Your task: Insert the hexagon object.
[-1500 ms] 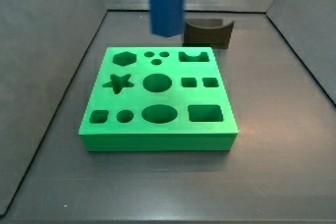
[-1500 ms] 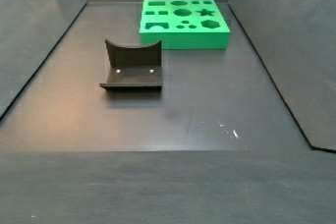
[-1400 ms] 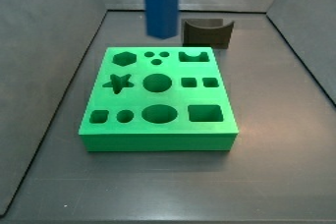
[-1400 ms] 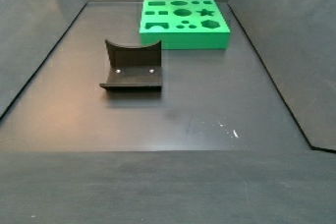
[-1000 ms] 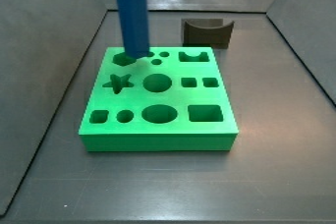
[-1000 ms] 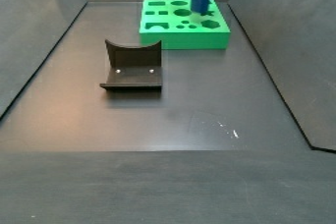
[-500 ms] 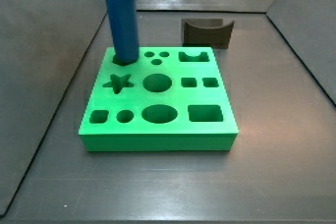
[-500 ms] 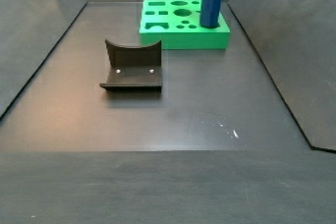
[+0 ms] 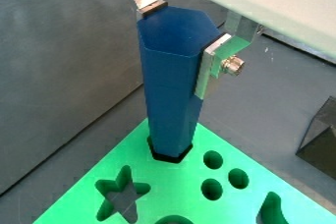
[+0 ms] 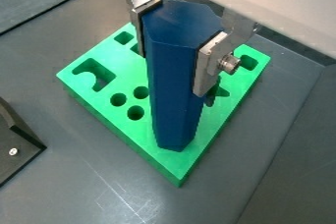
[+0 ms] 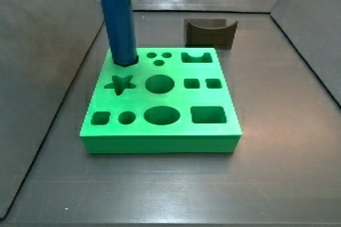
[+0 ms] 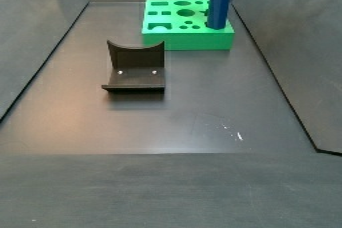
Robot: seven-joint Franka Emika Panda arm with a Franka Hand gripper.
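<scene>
The hexagon object (image 11: 119, 27), a tall blue faceted bar, stands upright with its lower end just over the hexagon hole at a far corner of the green block (image 11: 167, 143). It also shows in a side view (image 12: 219, 0) and in both wrist views (image 9: 171, 100) (image 10: 171, 100). My gripper (image 9: 182, 39) (image 10: 176, 39) is shut on the bar's top end, one silver finger (image 9: 214, 63) on each of two opposite faces. In both side views the gripper is almost wholly above the picture's edge. The block (image 12: 187, 40) carries several other shaped holes, all empty.
The dark grey fixture (image 11: 210, 32) (image 12: 134, 67) with a curved notch stands on the floor apart from the block. Grey walls enclose the floor on three sides. Part of the fixture shows in a wrist view (image 10: 14, 149).
The bar has moved from above the block's far edge over to the block's far corner and come down, so its lower end is now just over the hole.
</scene>
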